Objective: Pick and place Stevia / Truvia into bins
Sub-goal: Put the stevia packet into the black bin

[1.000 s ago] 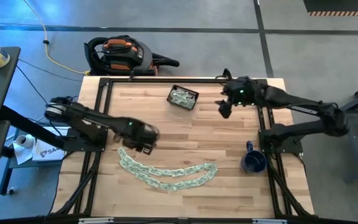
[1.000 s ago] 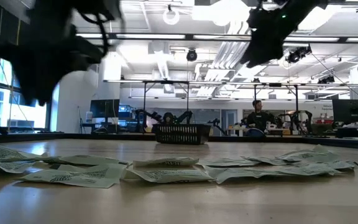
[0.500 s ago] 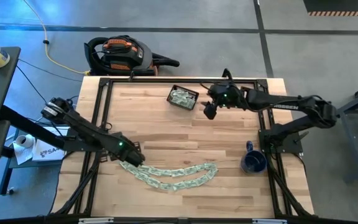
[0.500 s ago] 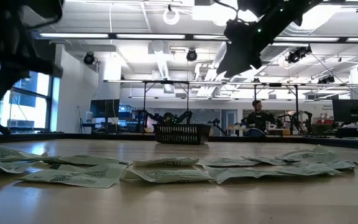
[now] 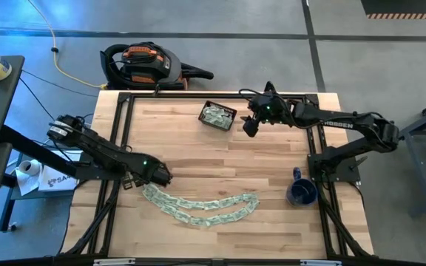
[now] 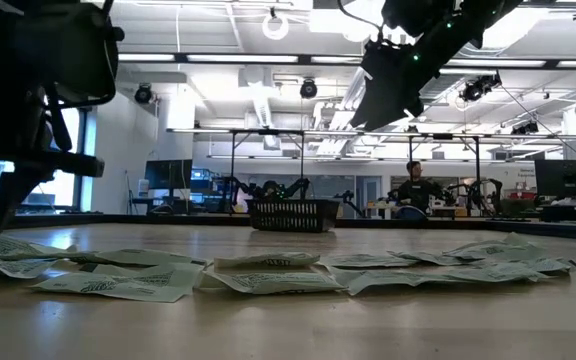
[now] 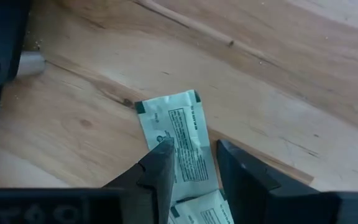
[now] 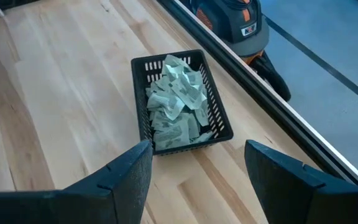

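A curved row of pale green and white Stevia sachets (image 5: 198,203) lies flat on the wooden table near its front edge. My left gripper (image 5: 160,176) points down over the row's left end. Its open fingers stand low above the endmost sachet (image 7: 176,127), one finger on either side of its near end. The dark slatted bin (image 5: 218,115) stands at the far middle of the table, heaped with sachets (image 8: 174,99). My right gripper (image 5: 249,129) hovers open above the table just right of the bin, holding nothing.
A dark blue mug (image 5: 301,192) stands at the right edge. Black frame rails (image 5: 117,148) run along the table's sides. A vacuum cleaner (image 5: 143,63) lies on the floor beyond the far edge. Bare wood lies between the bin and the sachet row.
My left gripper has come down and toward the table's near left, onto the left end of the sachet row, rolling about its own axis as it sank. My right gripper has moved left toward the bin and dipped a little. The sachets have stayed where they were.
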